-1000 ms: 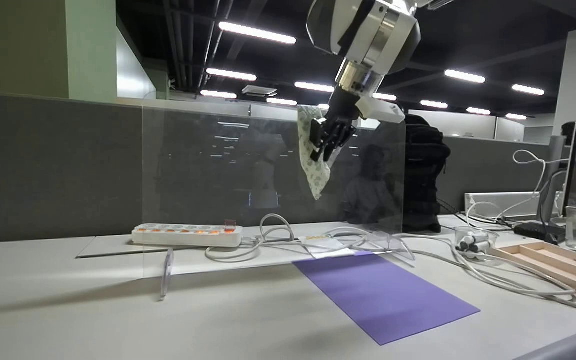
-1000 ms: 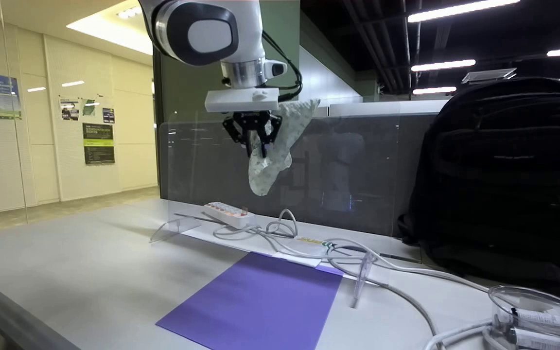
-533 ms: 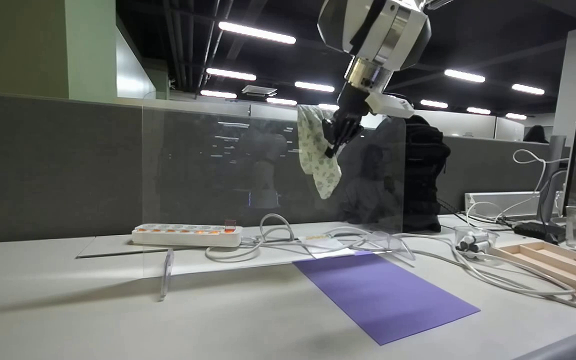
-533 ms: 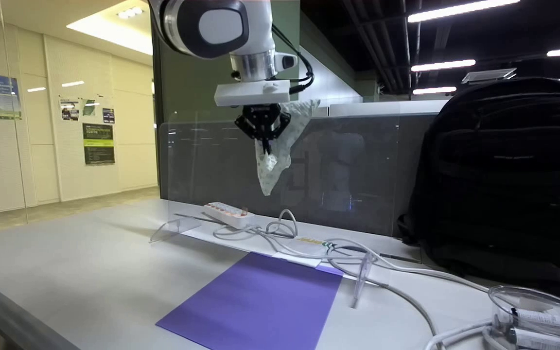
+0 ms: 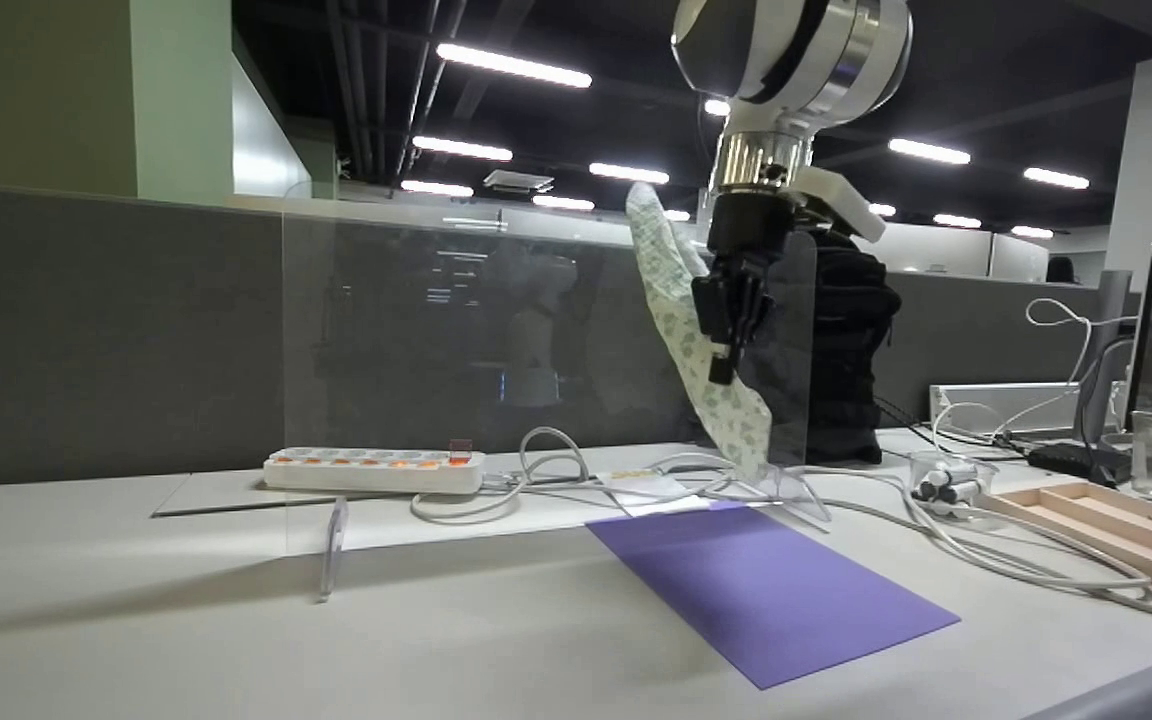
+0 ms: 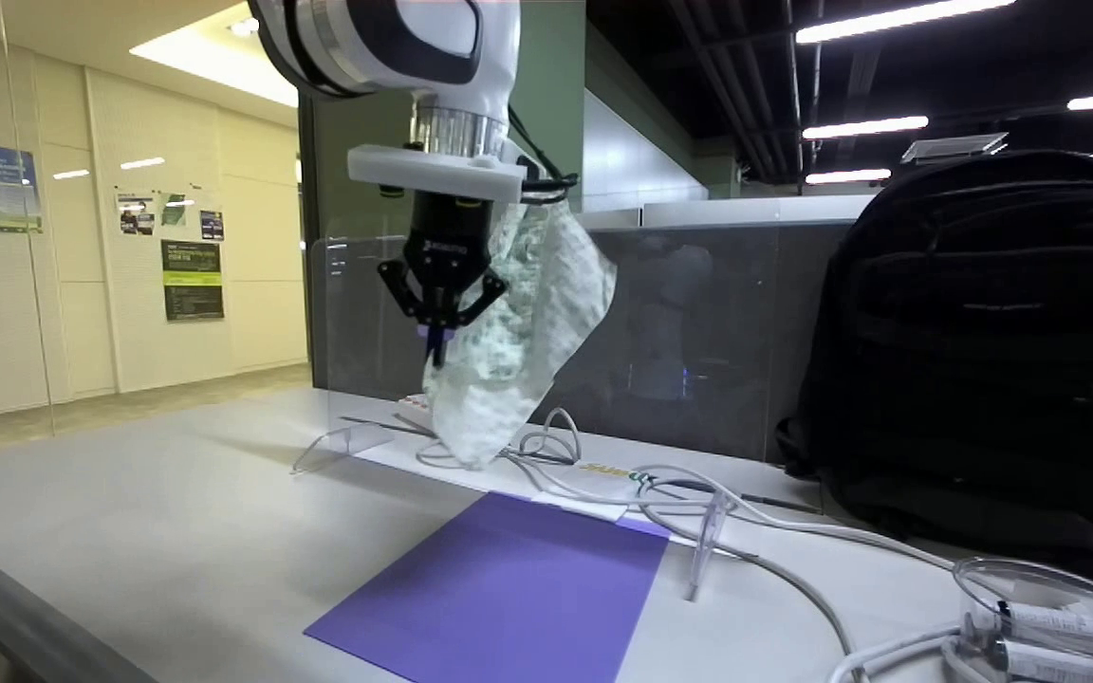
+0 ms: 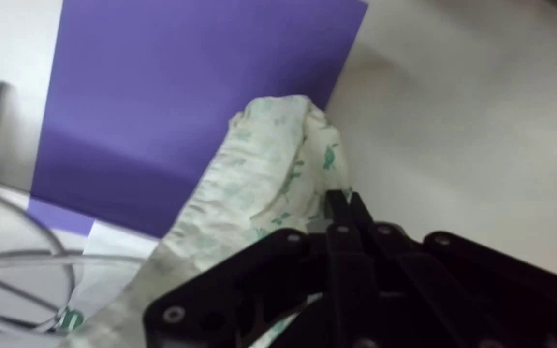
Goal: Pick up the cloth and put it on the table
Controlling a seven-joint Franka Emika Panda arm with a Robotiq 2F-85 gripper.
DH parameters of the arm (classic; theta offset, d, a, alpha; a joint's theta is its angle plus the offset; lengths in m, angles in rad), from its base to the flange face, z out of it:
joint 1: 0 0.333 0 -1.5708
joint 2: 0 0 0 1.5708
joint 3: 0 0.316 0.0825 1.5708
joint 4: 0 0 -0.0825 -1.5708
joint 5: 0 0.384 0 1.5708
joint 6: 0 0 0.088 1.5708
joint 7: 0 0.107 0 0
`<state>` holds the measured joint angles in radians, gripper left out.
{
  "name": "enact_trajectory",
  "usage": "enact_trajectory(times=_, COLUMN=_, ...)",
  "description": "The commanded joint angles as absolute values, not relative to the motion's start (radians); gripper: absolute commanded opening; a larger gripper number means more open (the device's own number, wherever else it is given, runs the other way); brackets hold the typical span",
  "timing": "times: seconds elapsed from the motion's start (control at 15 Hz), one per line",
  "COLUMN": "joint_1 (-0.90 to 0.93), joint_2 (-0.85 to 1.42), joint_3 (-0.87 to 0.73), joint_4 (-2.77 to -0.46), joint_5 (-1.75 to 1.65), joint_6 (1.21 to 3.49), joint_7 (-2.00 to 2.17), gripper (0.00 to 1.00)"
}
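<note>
Cloth [image 5: 684,330] hangs above the table [image 5: 436,640], pinched in the end effector [image 5: 723,370], so best lowered slowly, lower tip [image 5: 748,440] landing first, then drawn sideways to lie flat before release; in an exterior view its long axis slants steeply, from top left down to that tip at right.

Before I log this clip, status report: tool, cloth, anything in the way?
Tool shut on cloth. Cloth hangs above table, not yet laid down. Purple mat flat on table. Upright clear panel possibly in the way.
</note>
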<state>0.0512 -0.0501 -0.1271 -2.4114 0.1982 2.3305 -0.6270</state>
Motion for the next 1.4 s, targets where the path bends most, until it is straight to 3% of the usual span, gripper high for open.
enact_trajectory(times=0.0, joint_1=0.022, joint_2=-0.131, joint_3=-0.086, joint_4=-2.496, joint_5=0.133, joint_6=2.220, joint_7=-0.563, gripper=0.00)
enact_trajectory(times=0.4, joint_1=0.001, joint_2=-0.109, joint_3=-0.086, joint_4=-2.517, joint_5=0.150, joint_6=2.310, joint_7=-0.540, gripper=0.00)
enact_trajectory(times=0.47, joint_1=-0.006, joint_2=-0.103, joint_3=-0.089, joint_4=-2.512, joint_5=0.152, joint_6=2.316, joint_7=-0.520, gripper=0.26)
enact_trajectory(times=0.53, joint_1=-0.013, joint_2=-0.100, joint_3=-0.090, joint_4=-2.508, joint_5=0.145, joint_6=2.309, joint_7=-0.508, gripper=0.28)
enact_trajectory(times=0.67, joint_1=-0.029, joint_2=-0.104, joint_3=-0.089, joint_4=-2.511, joint_5=0.125, joint_6=2.298, joint_7=-0.448, gripper=0.40)
enact_trajectory(times=1.2, joint_1=-0.070, joint_2=-0.159, joint_3=-0.089, joint_4=-2.503, joint_5=0.000, joint_6=2.189, joint_7=-0.227, gripper=0.94)
enact_trajectory(times=1.33, joint_1=-0.078, joint_2=-0.176, joint_3=-0.091, joint_4=-2.498, joint_5=-0.019, joint_6=2.140, joint_7=-0.205, gripper=1.00)
